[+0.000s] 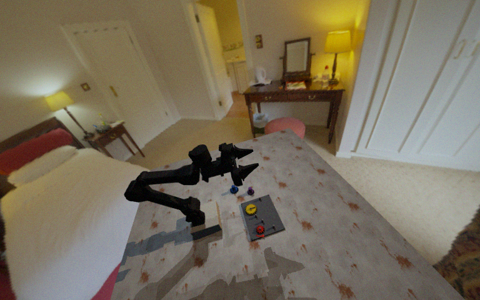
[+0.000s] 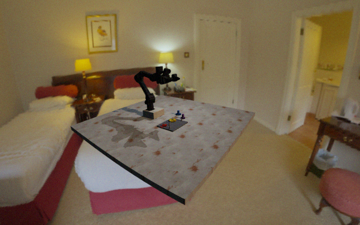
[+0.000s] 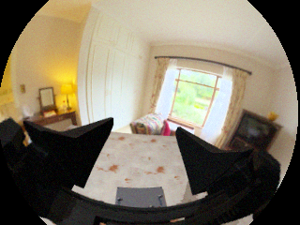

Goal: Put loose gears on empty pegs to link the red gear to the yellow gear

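The grey board (image 1: 270, 212) (image 2: 175, 127) (image 3: 140, 192) lies on the table. The red gear (image 1: 260, 229) (image 2: 164, 125) sits near one edge of it, beside the red arrow. The yellow gear (image 1: 251, 209) (image 2: 172, 120) with a black stripe sits flat near the opposite side. Several short pegs on the board are bare, two of them between the two gears. A blue gear (image 1: 234, 189) (image 2: 178, 113) and a purple gear (image 1: 250, 190) (image 2: 183, 116) stand on the table just off the board. My gripper (image 1: 255, 157) (image 2: 178, 78) (image 3: 145, 126) is open and empty, held high and level above the table.
The arm's base stands on a pale block (image 2: 153, 113) beside the board. The stained grey table top (image 1: 318, 247) (image 2: 206, 143) (image 3: 141, 157) extends around the board, with its edges showing. Beds, a desk and a pink stool stand beyond the table.
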Robot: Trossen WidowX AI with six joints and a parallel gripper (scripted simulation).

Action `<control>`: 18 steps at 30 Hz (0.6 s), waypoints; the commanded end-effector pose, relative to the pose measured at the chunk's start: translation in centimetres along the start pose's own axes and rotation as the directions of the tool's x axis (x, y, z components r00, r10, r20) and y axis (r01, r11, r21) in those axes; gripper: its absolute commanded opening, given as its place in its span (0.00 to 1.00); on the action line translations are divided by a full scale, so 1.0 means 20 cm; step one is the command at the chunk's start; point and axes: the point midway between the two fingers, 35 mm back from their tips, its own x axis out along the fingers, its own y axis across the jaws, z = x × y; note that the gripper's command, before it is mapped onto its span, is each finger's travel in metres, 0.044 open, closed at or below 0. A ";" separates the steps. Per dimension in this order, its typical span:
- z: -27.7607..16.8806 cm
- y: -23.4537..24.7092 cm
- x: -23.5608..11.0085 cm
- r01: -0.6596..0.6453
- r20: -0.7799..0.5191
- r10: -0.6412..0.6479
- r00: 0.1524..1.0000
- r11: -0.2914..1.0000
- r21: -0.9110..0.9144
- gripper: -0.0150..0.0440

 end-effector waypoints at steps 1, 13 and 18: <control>-0.01 0.00 0.00 -0.002 -0.005 0.002 1.000 1.000 0.003 0.98; -0.66 0.51 0.07 -0.024 -0.595 0.236 0.768 0.940 0.342 1.00; -0.98 0.71 -0.09 0.128 -0.831 0.244 0.500 0.928 0.349 1.00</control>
